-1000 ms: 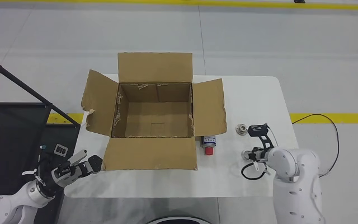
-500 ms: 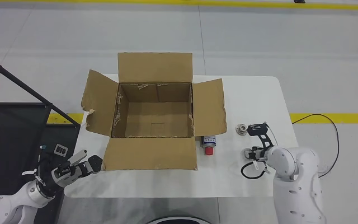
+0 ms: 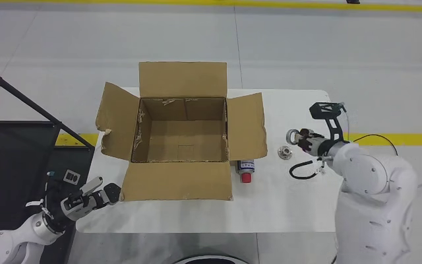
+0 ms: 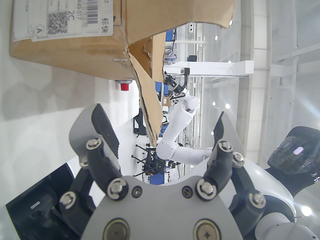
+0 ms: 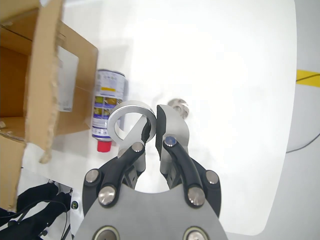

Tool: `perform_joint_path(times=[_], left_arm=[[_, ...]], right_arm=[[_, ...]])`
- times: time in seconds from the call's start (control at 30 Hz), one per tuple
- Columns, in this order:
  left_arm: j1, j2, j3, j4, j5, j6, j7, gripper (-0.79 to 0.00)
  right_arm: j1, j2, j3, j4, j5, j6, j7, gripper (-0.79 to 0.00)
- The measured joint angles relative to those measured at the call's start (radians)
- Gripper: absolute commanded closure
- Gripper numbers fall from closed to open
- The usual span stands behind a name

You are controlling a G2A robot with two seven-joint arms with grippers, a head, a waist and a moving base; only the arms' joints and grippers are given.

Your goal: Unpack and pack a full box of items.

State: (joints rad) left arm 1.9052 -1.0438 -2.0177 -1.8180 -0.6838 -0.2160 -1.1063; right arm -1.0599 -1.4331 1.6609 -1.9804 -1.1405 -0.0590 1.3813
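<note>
An open cardboard box [image 3: 183,129] stands on the white table [image 3: 290,119], its inside bare. A spray can with a red cap [image 3: 245,168] [image 5: 107,111] lies against the box's right side. My right gripper [image 5: 153,123] [image 3: 300,138] is shut on the rim of a silver metal ring [image 5: 120,126] [image 3: 291,136], held above the table right of the box. A small metal flanged part [image 3: 284,152] [image 5: 178,106] rests on the table below it. My left gripper [image 4: 160,131] [image 3: 99,195] is open and holds nothing, off the table's front left corner, beside the box [image 4: 75,13].
The box's four flaps are folded outward; the right flap [image 3: 247,125] overhangs the spray can. A black cable [image 3: 302,170] loops by the right arm. A dark stand [image 3: 26,158] sits left of the table. Bare table surface lies right of the box.
My right gripper has risen from the table's front right and moved toward the back, carrying the silver ring up with it. The left arm has kept still.
</note>
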Motion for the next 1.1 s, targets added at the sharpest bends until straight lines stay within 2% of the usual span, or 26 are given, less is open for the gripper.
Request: perform_joint_path(times=[0.23,0.6,1.1], left_arm=[[0.000,0.000,0.000,0.000,0.000,0.000,0.000,-0.785],[0.000,0.000,0.000,0.000,0.000,0.000,0.000,-0.785],[0.000,0.000,0.000,0.000,0.000,0.000,0.000,-0.785]], right_arm=[[0.114,-0.008,-0.144,0.040,-0.012,0.102,-0.104,0.000],[0.275,-0.042,-0.430,0.245,0.054,0.189,-0.228,0.000],[0.282,-0.044,-0.441,0.254,0.060,0.192,-0.230,0.000]])
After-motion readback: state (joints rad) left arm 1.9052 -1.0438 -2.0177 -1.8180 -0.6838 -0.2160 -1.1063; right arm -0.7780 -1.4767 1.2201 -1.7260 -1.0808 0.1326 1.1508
